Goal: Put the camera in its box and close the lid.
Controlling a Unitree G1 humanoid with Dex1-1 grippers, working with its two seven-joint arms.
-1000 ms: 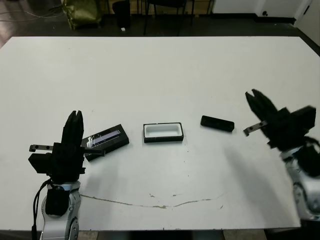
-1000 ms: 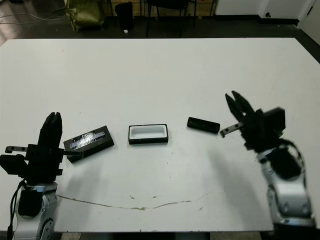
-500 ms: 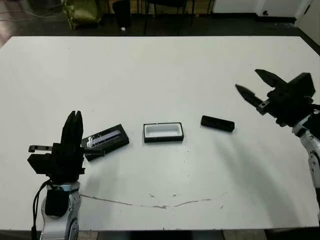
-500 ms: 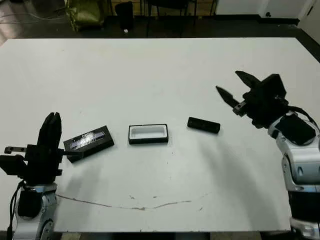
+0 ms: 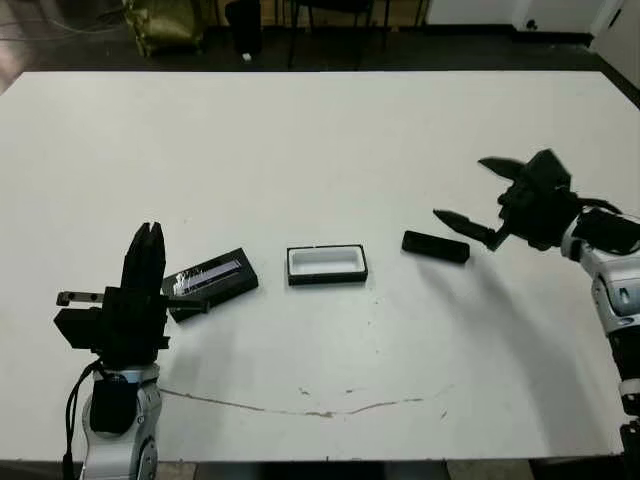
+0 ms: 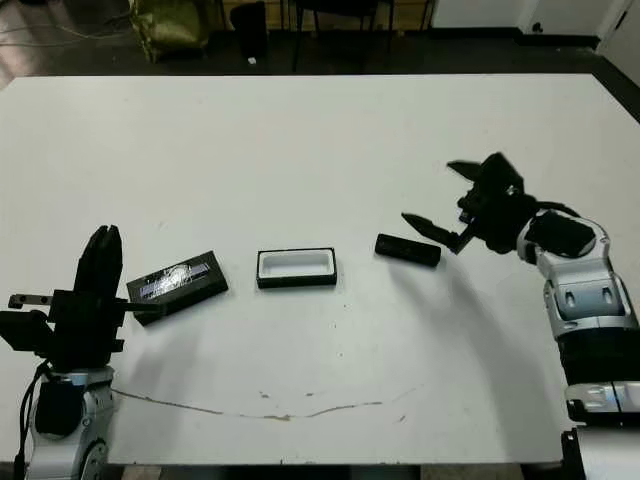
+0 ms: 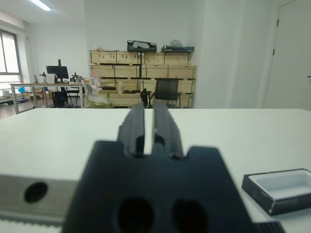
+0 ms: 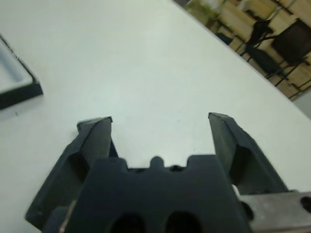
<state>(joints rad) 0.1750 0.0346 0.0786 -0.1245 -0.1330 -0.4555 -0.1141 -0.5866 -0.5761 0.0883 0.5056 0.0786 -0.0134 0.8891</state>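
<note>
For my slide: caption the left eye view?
Open right gripper reaches toward the camera, beside the empty box.

The two head eyes look forward and down over the white bench (image 5: pixel 320 130), almost alike. The left wrist camera sits low, facing 12 o'clock towards far shelving; the right wrist camera looks down close. Both wrist views share the box (image 7: pixel 282 189).

So on the table (image 5: pixel 320 130) there's one camera (image 5: pixel 435 247), one box (image 5: pixel 327 265), one lid (image 5: pixel 211 281). Plus two grippers, left (image 5: pixel 147 238) and right (image 5: pixel 474 195). One of each otherwise.
</note>
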